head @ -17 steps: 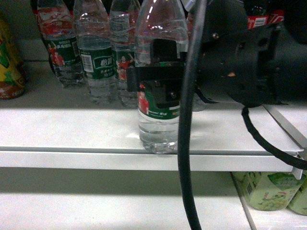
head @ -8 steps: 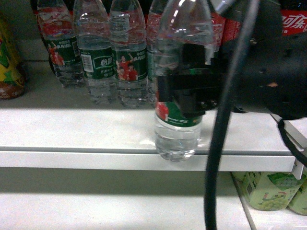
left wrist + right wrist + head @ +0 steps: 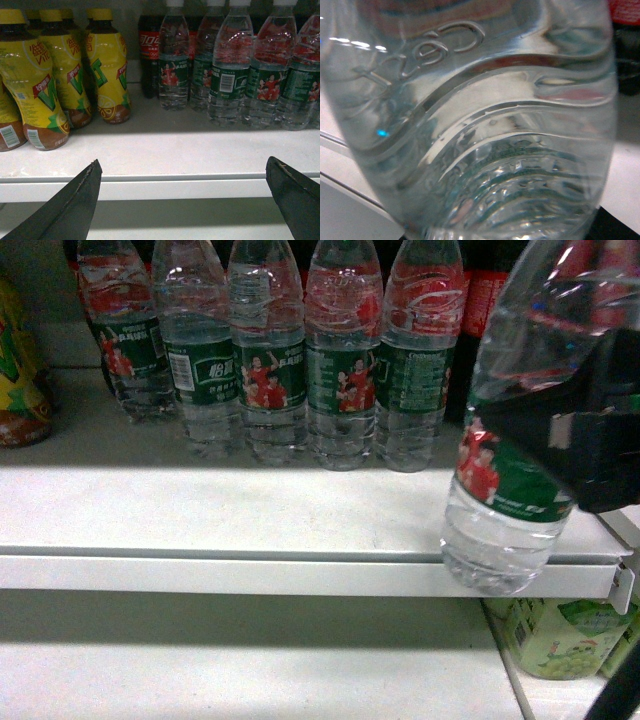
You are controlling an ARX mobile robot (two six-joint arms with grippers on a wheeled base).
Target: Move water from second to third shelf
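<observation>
The water [image 3: 510,490] is being held tight around its green label by the right tool [image 3: 600,445], tilted, at the right end of the shelf [image 3: 200,515] with its bottom sticking out past the front edge; in the right wrist view mostly the clear ribbed bottle is being seen, very close. The left tool [image 3: 185,200] is being kept wide apart with nothing in it, low in front of the shelf. Behind, a row of water bottles [image 3: 340,370] is being shown standing on the shelf, with yellow drink bottles [image 3: 60,80] at the left and a cola bottle [image 3: 149,55] between them.
</observation>
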